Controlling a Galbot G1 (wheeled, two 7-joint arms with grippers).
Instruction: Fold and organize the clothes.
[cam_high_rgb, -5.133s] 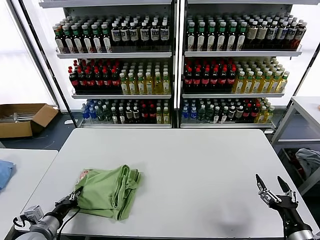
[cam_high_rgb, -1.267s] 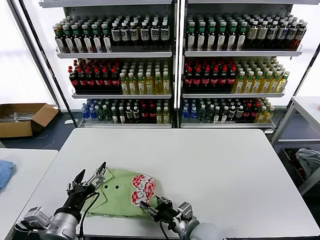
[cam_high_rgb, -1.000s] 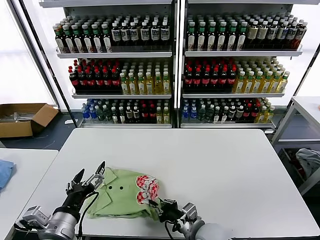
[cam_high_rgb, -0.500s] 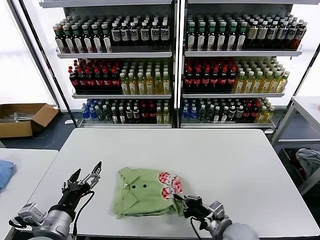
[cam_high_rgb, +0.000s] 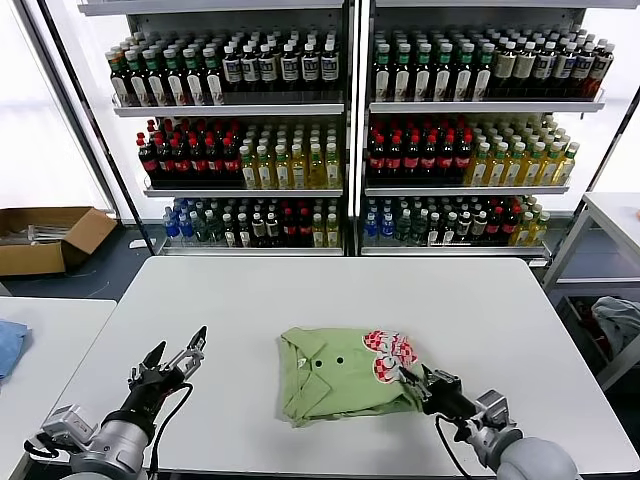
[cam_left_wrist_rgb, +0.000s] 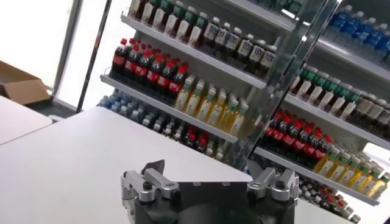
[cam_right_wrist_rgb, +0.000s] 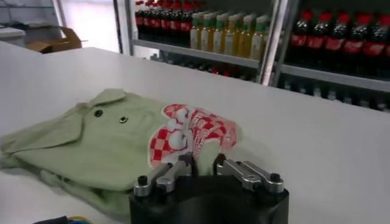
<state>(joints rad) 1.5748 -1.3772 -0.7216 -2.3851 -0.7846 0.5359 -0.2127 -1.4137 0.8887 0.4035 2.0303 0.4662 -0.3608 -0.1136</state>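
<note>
A folded light green polo shirt (cam_high_rgb: 335, 375) lies on the white table (cam_high_rgb: 330, 290) near its front middle, collar, dark buttons and red-and-white checkered print facing up. My right gripper (cam_high_rgb: 413, 380) is at the shirt's right edge, opening on the fabric beside the print. In the right wrist view the shirt (cam_right_wrist_rgb: 103, 137) spreads out ahead of the right gripper (cam_right_wrist_rgb: 205, 161), with cloth between the fingers. My left gripper (cam_high_rgb: 170, 362) is open and empty over the table's front left, well apart from the shirt; in the left wrist view it (cam_left_wrist_rgb: 206, 171) faces bare tabletop.
Shelves of bottles (cam_high_rgb: 350, 130) stand behind the table. A second table (cam_high_rgb: 50, 335) at the left carries a small blue cloth (cam_high_rgb: 8, 345). A cardboard box (cam_high_rgb: 45, 235) sits on the floor at the far left. A grey-blue fabric bundle (cam_high_rgb: 620, 322) lies at the right.
My right gripper has dragged the shirt rightward across the table, from the front left to the middle. My left gripper has opened at the front left.
</note>
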